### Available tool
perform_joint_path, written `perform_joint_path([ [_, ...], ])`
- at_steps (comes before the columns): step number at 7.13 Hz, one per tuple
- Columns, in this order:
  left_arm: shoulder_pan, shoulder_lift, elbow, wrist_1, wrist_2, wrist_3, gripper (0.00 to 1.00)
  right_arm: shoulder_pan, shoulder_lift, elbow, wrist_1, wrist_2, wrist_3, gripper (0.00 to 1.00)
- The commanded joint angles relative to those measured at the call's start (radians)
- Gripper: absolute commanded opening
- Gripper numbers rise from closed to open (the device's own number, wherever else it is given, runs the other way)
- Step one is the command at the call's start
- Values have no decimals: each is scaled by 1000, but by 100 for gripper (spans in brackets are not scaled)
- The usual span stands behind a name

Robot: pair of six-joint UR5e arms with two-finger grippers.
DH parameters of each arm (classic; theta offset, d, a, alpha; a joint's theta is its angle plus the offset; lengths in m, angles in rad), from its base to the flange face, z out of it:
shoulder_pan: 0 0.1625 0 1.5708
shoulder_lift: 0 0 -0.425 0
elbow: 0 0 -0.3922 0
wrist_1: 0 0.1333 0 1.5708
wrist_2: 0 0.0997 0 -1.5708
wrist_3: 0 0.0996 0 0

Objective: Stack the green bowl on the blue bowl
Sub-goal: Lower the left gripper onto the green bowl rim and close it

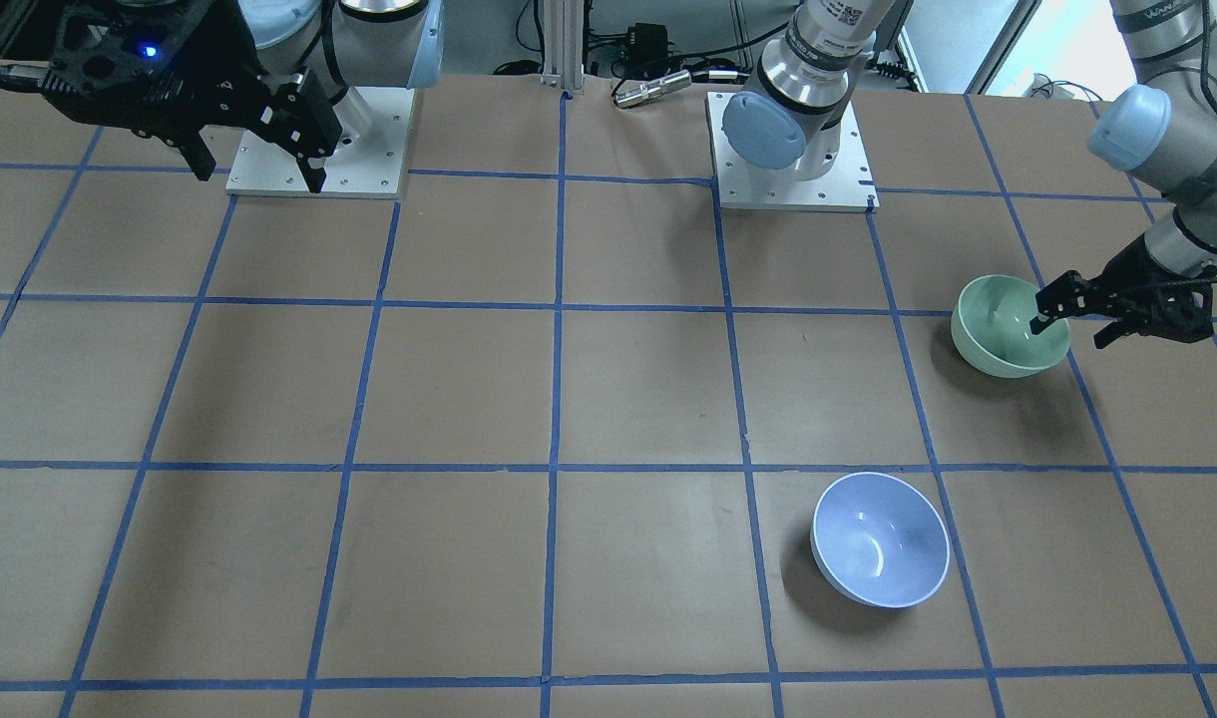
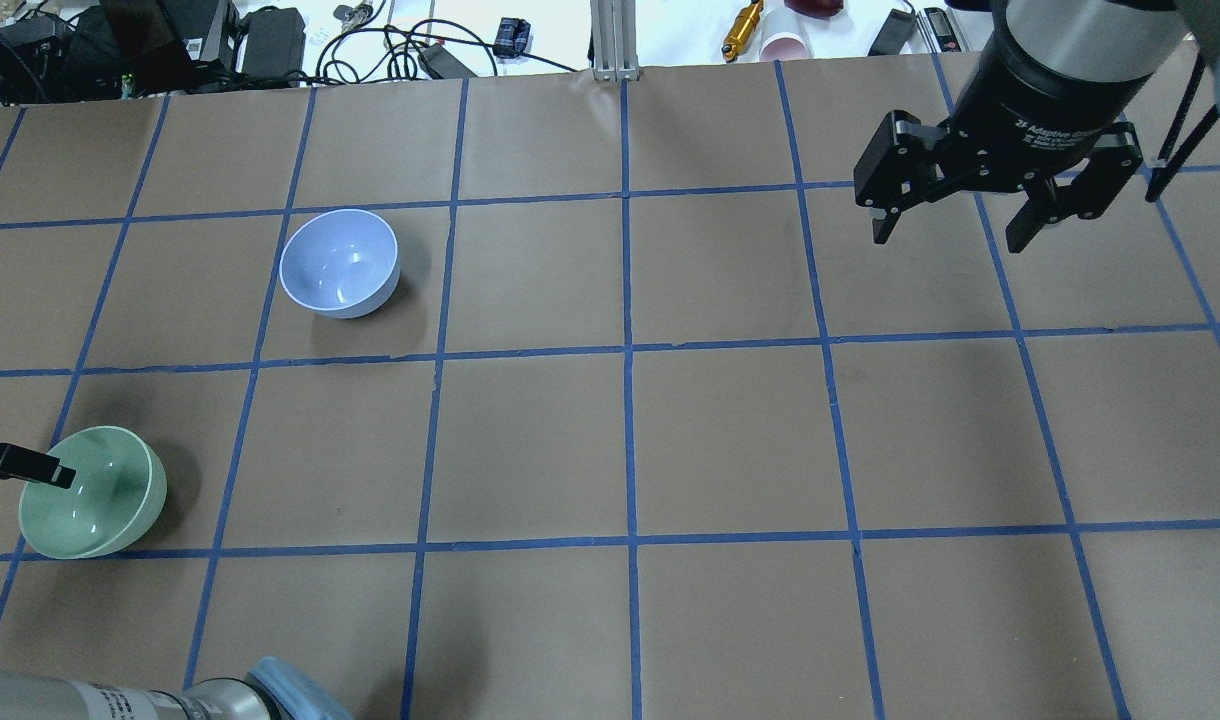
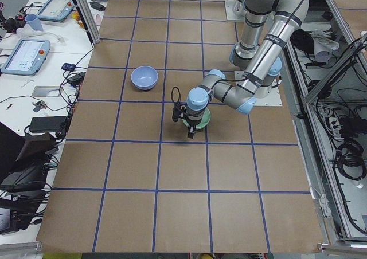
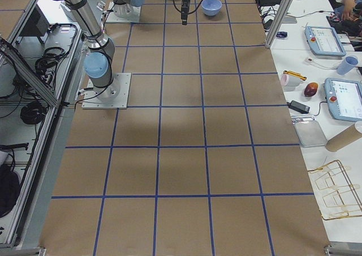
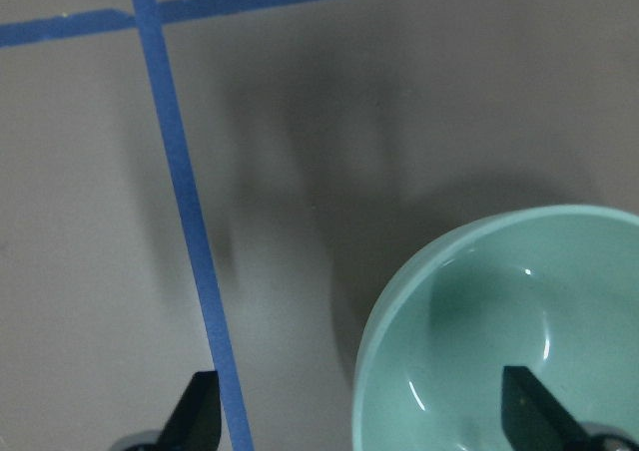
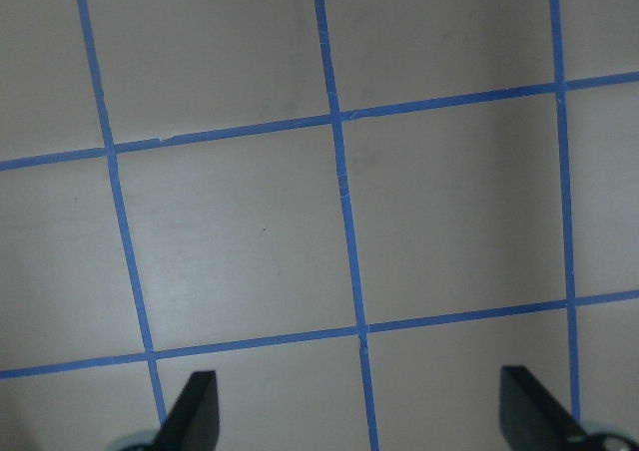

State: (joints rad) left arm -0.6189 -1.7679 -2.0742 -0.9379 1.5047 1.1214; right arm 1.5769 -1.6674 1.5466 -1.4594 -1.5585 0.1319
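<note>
The green bowl (image 1: 988, 319) stands upright near the table's left end; it also shows in the overhead view (image 2: 95, 495) and the left wrist view (image 5: 499, 311). My left gripper (image 1: 1069, 333) is open above the bowl's rim, one finger over the bowl and one outside, as the left wrist view (image 5: 364, 411) shows. The blue bowl (image 1: 880, 538) stands upright and empty about one grid square away (image 2: 338, 262), apart from the green one. My right gripper (image 2: 950, 240) is open and empty, held above the table far to the right (image 1: 259, 175).
Two arm base plates (image 1: 319, 140) (image 1: 793, 150) sit at the robot's side of the table. A metal cylinder (image 1: 653, 90) lies between them. Cables and gear (image 2: 220, 40) lie beyond the far edge. Blue tape marks a grid on the brown tabletop (image 2: 630, 440).
</note>
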Motion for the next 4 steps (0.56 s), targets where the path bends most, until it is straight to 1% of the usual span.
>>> perform_joint_path([
  [1, 4, 1, -29, 16, 6, -3, 100, 0, 0, 0, -1, 0, 0, 100],
  [3, 4, -2, -46, 21, 37, -2, 100, 0, 0, 0, -1, 0, 0, 100],
  [4, 4, -10, -47, 21, 37, -3, 100, 0, 0, 1, -1, 0, 0, 100],
])
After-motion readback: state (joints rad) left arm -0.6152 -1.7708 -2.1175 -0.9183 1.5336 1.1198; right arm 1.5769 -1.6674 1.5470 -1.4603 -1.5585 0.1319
